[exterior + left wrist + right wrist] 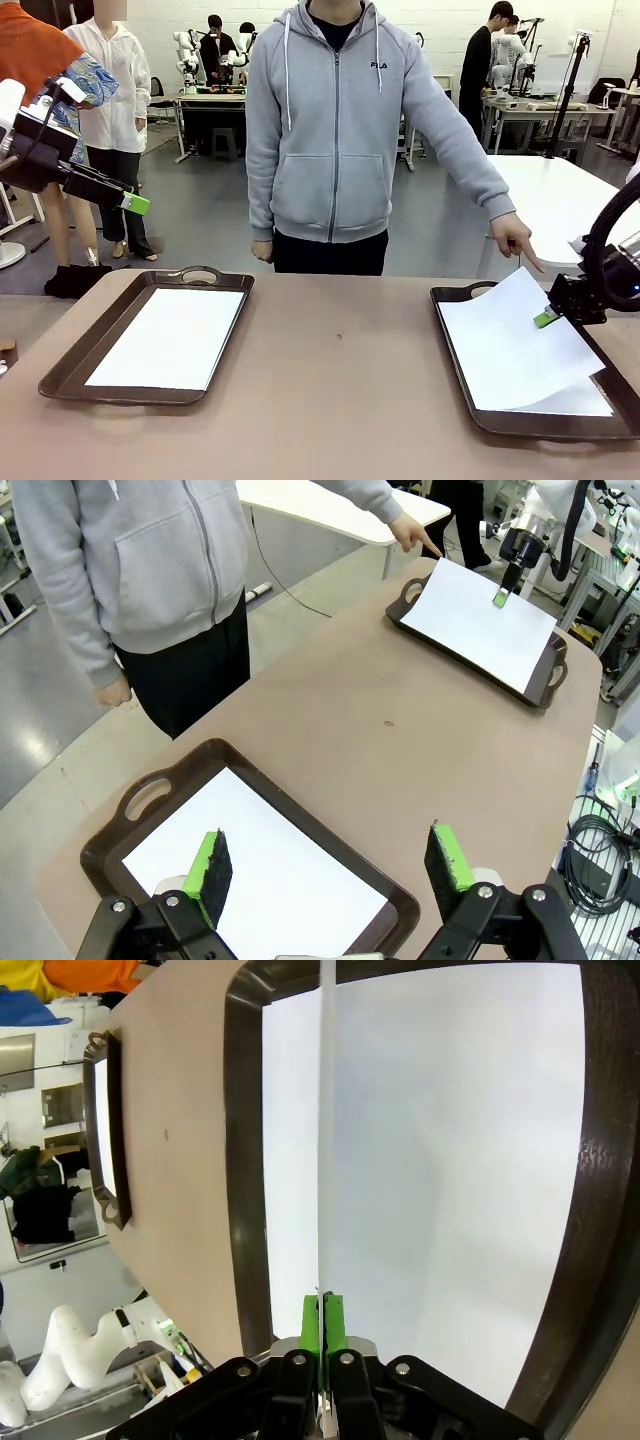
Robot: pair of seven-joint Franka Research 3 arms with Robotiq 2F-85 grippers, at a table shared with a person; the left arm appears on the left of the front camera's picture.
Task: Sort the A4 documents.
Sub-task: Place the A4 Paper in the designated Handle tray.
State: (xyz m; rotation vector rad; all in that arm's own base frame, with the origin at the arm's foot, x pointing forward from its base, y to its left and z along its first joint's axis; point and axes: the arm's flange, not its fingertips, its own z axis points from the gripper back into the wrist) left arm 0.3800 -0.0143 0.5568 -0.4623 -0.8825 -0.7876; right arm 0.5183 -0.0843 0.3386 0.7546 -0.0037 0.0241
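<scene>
Three white sheets (520, 345) (one lifted), two brown trays (70, 365), one pointing hand (518, 240).

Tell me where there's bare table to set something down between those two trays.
The widest free patch is the brown tabletop between the left tray and the right tray. The near edge in front of both trays is also bare. It's crowded at the right tray: the right gripper pinches a lifted sheet there, and the person's hand points at its far corner.

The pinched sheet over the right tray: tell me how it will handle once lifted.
Likely floppy: the sheet already tilts from the right hand, its left side sagging. Probably very light. It may slip, being pinched only at its edge over the right tray.
</scene>
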